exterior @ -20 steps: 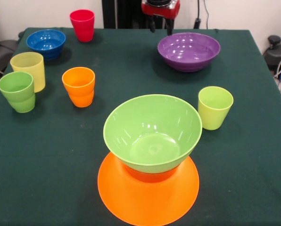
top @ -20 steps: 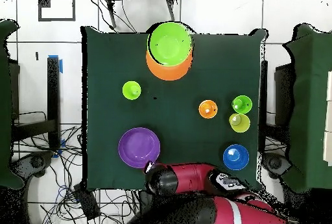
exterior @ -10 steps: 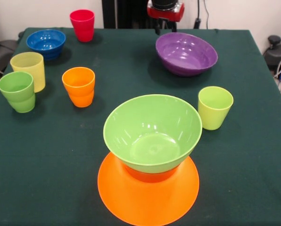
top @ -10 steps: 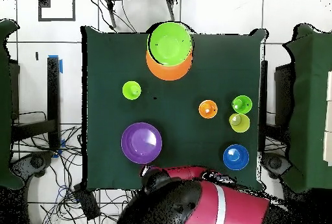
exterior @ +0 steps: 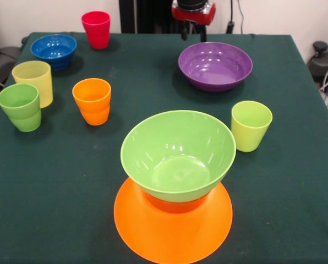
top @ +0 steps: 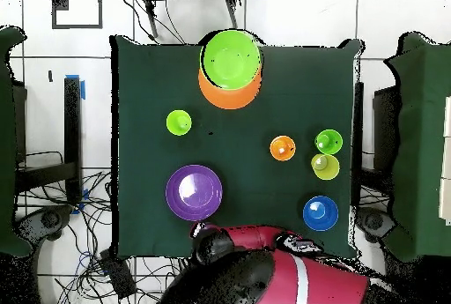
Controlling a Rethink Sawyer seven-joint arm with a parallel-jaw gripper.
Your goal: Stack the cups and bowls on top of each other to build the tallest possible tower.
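Note:
The tower stands at the front: a medium green bowl point(exterior: 178, 154) sits upright on a small red-orange bowl point(exterior: 175, 207), which rests on the upturned large orange bowl point(exterior: 173, 228). The purple bowl point(exterior: 215, 66) lies flat on the cloth at the back right. Just behind its far rim hangs my gripper point(exterior: 193, 34), open, with nothing between its fingers. The overhead view shows the gripper point(top: 211, 243) beside the purple bowl point(top: 194, 192). The blue bowl point(exterior: 54, 49) and the red cup point(exterior: 96, 28) stand at the back left.
A pale yellow cup point(exterior: 33, 81), green cup point(exterior: 21, 106) and orange cup point(exterior: 92, 100) cluster at the left. A lime green cup point(exterior: 251, 125) stands right of the tower. The dark green tablecloth point(exterior: 153, 88) covers the table. Overhead, my arm point(top: 291, 274) hides the red cup.
The purple bowl shifted a little toward the table's middle, tipped briefly and now lies flat. The gripper sank slightly and moved a bit sideways behind it.

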